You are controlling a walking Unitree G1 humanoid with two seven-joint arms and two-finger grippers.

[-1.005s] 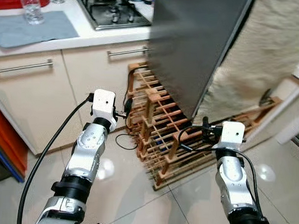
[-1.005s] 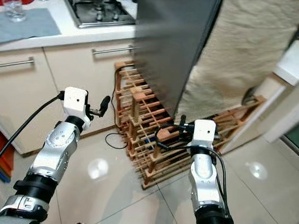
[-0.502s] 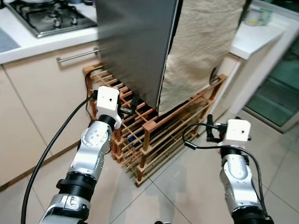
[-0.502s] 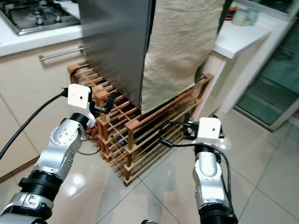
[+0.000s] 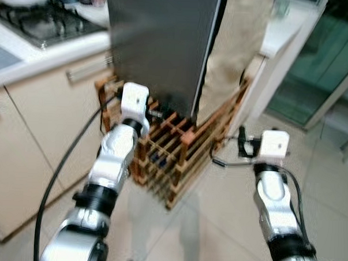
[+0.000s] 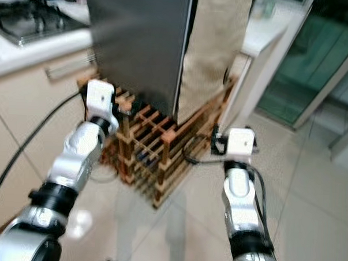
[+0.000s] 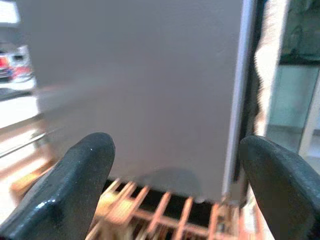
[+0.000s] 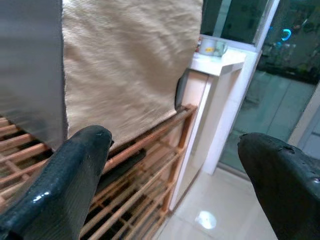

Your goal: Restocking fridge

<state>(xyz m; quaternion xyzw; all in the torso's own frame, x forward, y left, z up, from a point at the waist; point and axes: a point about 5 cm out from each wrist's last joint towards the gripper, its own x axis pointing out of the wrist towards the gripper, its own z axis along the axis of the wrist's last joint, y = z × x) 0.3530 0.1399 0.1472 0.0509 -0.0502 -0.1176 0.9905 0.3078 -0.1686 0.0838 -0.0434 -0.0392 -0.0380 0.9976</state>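
Approaching fridge (image 5: 160,49): straight ahead of left gripper (image 7: 175,165), nearer arm; both grippers' fingers apart, empty; right gripper (image 8: 175,175) beside.

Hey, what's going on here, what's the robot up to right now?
The robot stands facing a grey fridge that sits on a wooden rack, with a beige cloth hanging down its side. Both arms are raised toward it. The left gripper is open in front of the fridge's grey face, and the right gripper is open near the cloth and rack. Neither holds anything, and nothing has been picked up for restocking yet. The head views are blurred.
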